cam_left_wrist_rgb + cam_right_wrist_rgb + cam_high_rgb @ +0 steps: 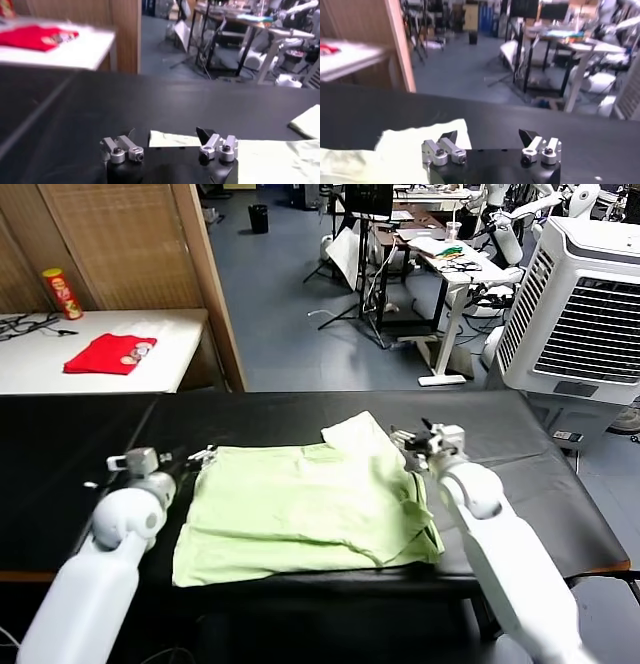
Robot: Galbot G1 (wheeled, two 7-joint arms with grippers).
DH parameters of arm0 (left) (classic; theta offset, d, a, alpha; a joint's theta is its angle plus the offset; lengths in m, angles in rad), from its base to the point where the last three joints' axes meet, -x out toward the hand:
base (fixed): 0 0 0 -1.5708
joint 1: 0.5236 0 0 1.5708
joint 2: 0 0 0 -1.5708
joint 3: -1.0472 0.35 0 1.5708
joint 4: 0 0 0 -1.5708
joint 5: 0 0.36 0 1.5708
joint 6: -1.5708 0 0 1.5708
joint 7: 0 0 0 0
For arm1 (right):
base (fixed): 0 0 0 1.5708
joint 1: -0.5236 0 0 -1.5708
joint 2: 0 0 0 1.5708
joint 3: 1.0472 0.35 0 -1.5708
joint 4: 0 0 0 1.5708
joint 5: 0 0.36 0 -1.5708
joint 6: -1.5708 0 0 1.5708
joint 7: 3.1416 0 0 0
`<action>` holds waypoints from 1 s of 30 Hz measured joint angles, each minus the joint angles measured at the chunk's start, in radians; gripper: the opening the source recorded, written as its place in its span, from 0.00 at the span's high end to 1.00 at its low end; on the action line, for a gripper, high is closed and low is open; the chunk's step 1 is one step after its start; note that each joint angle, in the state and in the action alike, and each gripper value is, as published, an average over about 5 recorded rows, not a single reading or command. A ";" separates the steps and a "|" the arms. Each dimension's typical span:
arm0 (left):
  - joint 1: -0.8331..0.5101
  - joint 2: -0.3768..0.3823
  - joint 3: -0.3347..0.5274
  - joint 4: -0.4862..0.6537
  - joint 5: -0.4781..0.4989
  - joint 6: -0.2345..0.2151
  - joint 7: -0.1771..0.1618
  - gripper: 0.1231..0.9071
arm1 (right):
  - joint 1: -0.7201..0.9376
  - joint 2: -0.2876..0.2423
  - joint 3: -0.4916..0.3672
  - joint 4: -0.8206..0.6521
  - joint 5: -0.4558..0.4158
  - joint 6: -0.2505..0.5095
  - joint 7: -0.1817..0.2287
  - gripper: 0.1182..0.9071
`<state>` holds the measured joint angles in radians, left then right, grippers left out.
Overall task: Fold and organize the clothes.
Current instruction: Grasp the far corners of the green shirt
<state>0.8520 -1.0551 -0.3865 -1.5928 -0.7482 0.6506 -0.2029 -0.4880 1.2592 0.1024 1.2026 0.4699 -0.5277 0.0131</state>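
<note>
Shirt [305, 509] partly folded on black table [80, 434]. Left gripper [175, 459] and right gripper [425, 442] spread wide, empty. Next, probably: regrasp an edge, fold again.

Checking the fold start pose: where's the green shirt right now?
In the head view the green shirt lies partly folded on the black table, centred near its front edge, between the open left tool and open right tool.
</note>
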 joint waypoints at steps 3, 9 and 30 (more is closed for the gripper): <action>-0.044 -0.012 0.019 0.070 0.002 0.002 0.013 0.14 | 0.046 0.031 -0.014 -0.091 -0.010 0.002 -0.027 0.14; -0.091 -0.031 0.036 0.161 0.004 0.003 0.037 0.15 | 0.082 0.071 -0.025 -0.191 -0.031 0.003 -0.054 0.18; -0.075 -0.038 0.030 0.135 0.070 -0.046 0.073 0.99 | -0.048 0.034 0.059 0.001 0.010 0.136 -0.037 1.00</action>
<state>0.7769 -1.0934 -0.3569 -1.4579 -0.6778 0.6049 -0.1303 -0.5360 1.2927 0.1610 1.2040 0.4802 -0.3920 -0.0240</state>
